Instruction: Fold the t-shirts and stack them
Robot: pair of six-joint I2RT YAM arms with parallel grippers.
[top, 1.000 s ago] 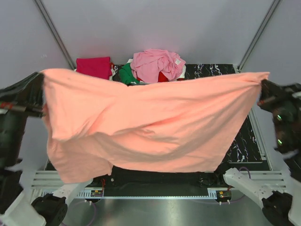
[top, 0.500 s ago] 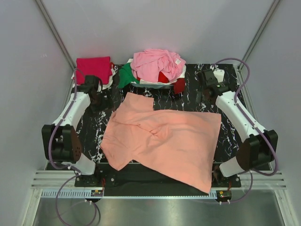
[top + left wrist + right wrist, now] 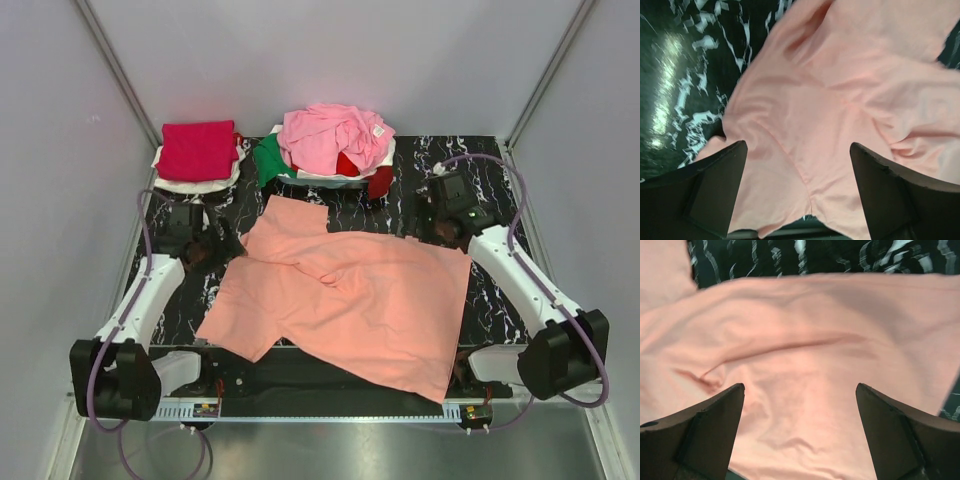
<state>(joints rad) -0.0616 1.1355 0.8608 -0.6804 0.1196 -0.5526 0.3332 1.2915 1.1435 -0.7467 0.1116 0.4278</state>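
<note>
The salmon-orange t-shirt (image 3: 350, 300) lies spread and a little rumpled on the black marble mat (image 3: 500, 290), one sleeve pointing to the back. My left gripper (image 3: 218, 244) hovers open at the shirt's left edge; in the left wrist view the shirt (image 3: 830, 100) fills the gap between the wide fingers (image 3: 715, 192) of the gripper (image 3: 797, 150). My right gripper (image 3: 431, 227) stands open at the shirt's far right corner, over cloth (image 3: 805, 355) in the right wrist view (image 3: 800, 387). Neither holds anything.
A folded crimson-magenta shirt (image 3: 197, 149) rests on a white one (image 3: 195, 186) at the back left. A loose heap at the back middle has a light pink shirt (image 3: 333, 134) on top of green (image 3: 267, 160), red (image 3: 348, 165) and white ones.
A second ago both grippers held the salmon-orange shirt stretched up in the air. They let it go and it dropped flat onto the mat. Both arms then moved nearer, over its edges.
</note>
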